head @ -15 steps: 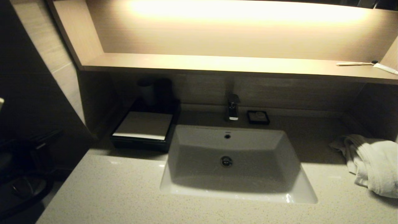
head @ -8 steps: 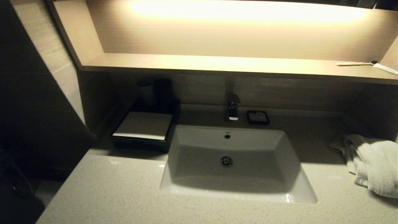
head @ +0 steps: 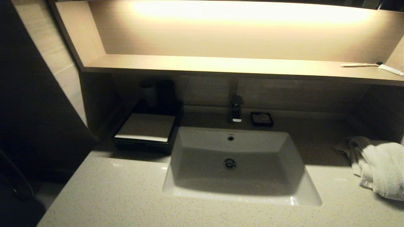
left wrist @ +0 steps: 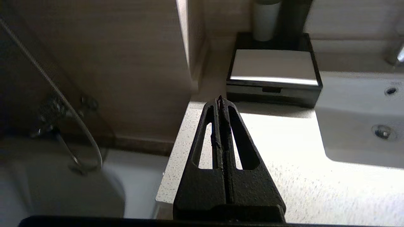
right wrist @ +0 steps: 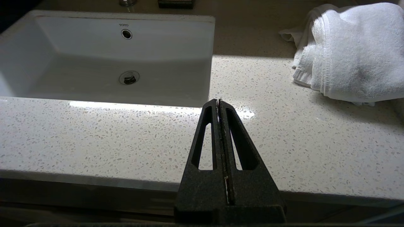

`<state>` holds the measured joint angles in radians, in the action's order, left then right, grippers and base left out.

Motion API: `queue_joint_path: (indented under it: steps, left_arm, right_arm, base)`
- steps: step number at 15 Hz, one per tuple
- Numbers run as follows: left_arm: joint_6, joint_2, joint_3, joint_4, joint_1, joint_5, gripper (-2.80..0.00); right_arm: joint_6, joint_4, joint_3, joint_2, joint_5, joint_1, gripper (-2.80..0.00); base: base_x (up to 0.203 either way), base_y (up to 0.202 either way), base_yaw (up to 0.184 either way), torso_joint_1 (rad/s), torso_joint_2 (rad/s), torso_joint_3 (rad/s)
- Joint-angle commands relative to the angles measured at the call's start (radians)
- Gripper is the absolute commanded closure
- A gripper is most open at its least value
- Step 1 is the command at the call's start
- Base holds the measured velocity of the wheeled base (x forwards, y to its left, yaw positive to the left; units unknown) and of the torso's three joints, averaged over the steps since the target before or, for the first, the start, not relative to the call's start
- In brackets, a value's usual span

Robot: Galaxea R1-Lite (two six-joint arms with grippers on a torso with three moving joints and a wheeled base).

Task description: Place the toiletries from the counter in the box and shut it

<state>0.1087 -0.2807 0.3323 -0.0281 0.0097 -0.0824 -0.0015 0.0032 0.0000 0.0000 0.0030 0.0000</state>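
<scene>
The glossy black box (head: 145, 127) with its pale top panel stands at the back left of the counter (head: 120, 195), and its front drawer (left wrist: 271, 91) sits pushed in flush. No toiletries show on the counter; they are hidden or out of view. My left gripper (left wrist: 220, 99) is shut and empty, high over the counter's front left corner, pointing toward the box (left wrist: 274, 64). My right gripper (right wrist: 218, 101) is shut and empty, just before the counter's front edge (right wrist: 94, 135), right of the sink. Neither gripper shows in the head view.
A white sink basin (head: 243, 197) fills the counter's middle, with a faucet (head: 236, 108) and a small black soap dish (head: 262, 119) behind it. A white towel (head: 378, 164) lies at the right. A dark cup (head: 150, 93) stands behind the box. The lit shelf (head: 221, 64) holds a bare toothbrush (head: 359, 64).
The dark left arm that showed at the lower left of the head view has moved out of sight. The box, sink and towel have not moved.
</scene>
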Motion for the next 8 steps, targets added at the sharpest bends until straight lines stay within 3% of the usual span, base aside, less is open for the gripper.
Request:
queue_joint_path:
  steps: [1,8]
  left_arm:
    - [0.007,0.073,-0.04,-0.004,0.011,0.008,0.0]
    - [0.023,0.267,-0.137,0.012,-0.007,0.034,0.0]
  right_arm:
    - [0.0,-0.001,0.0,0.0,0.0,-0.001,0.0]
    - [0.0,0.0,0.0,0.0,0.0,0.0,0.0]
  base:
    - [0.0,0.0,0.0,0.0,0.0,0.0]
    - [0.0,0.0,0.0,0.0,0.0,0.0]
